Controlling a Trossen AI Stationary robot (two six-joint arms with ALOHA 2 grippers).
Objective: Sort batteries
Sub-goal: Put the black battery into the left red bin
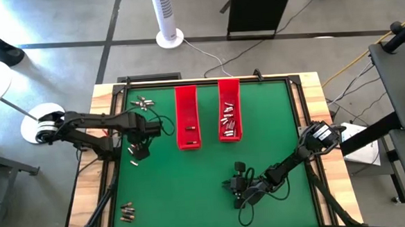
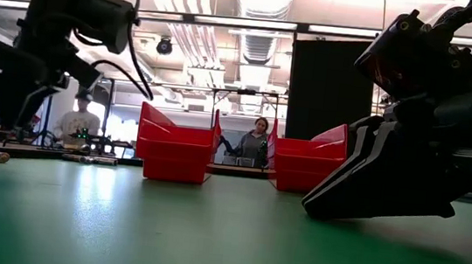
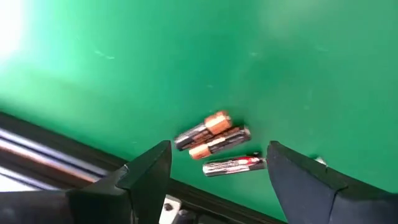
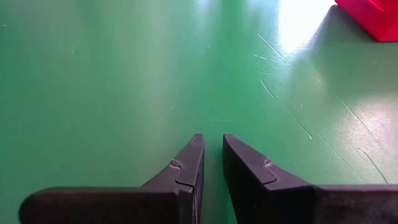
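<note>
A white tower fan [image 1: 167, 16] stands beyond the green table [image 1: 193, 190], and what look like two people [image 2: 257, 141] sit behind it.

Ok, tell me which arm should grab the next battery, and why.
Left. The left gripper hangs open over three batteries near the mat's left edge. The right gripper rests nearly closed on bare green mat, with no battery before it.

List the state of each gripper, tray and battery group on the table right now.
Left gripper: open, above three batteries.
Right gripper: nearly shut, empty, low over the mat.
Left tray: nearly empty.
Right tray: holds many batteries.
Far pile: loose.
Near pile: loose.
</note>
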